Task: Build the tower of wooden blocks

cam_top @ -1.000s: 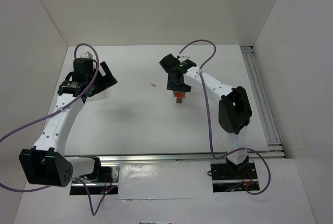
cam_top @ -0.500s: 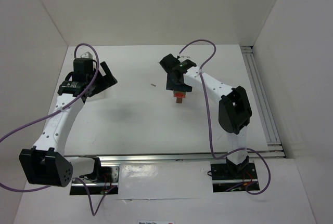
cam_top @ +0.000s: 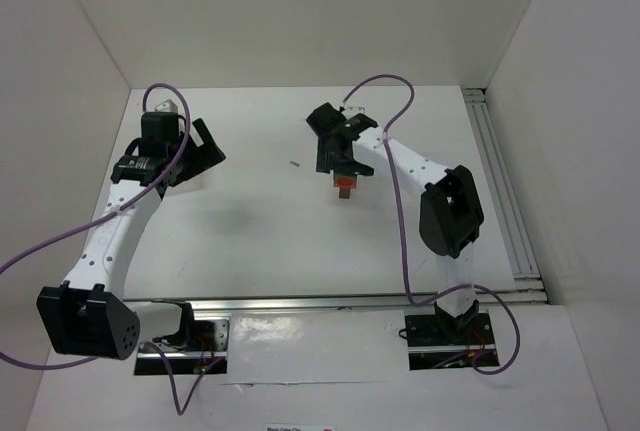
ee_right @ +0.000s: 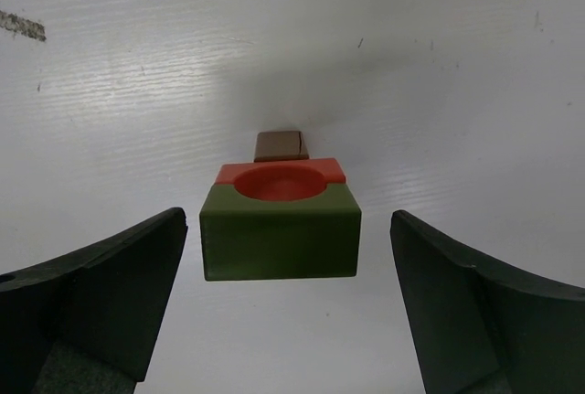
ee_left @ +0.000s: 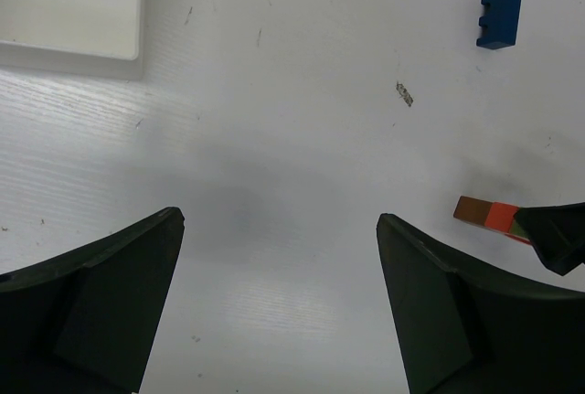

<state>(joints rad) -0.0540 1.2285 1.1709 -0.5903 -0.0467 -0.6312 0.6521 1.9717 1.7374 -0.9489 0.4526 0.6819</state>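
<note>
Two grippers, both with jaws spread wide. Right gripper (cam_top: pixel 339 163) straddles the olive green block (ee_right: pixel 280 243), a gap on each side, touching nothing. Green sits on the red block (ee_right: pixel 281 177), and the brown block (ee_right: pixel 280 145) shows just past red. Left gripper (ee_left: pixel 279 229) hangs over the table (ee_left: pixel 292 138), well apart from the stack. Blue block (ee_left: pixel 498 17) lies alone; white tray (ee_left: pixel 73 58) sits at the far corner

White left arm (cam_top: pixel 112 236) and right arm (cam_top: pixel 412 164), black-jointed (purple cables (cam_top: pixel 402 221) trailing).

clear gaps flank the olive block (ee_right: pixel 280 246) inside the right tool (ee_right: pixel 287 226).
</note>
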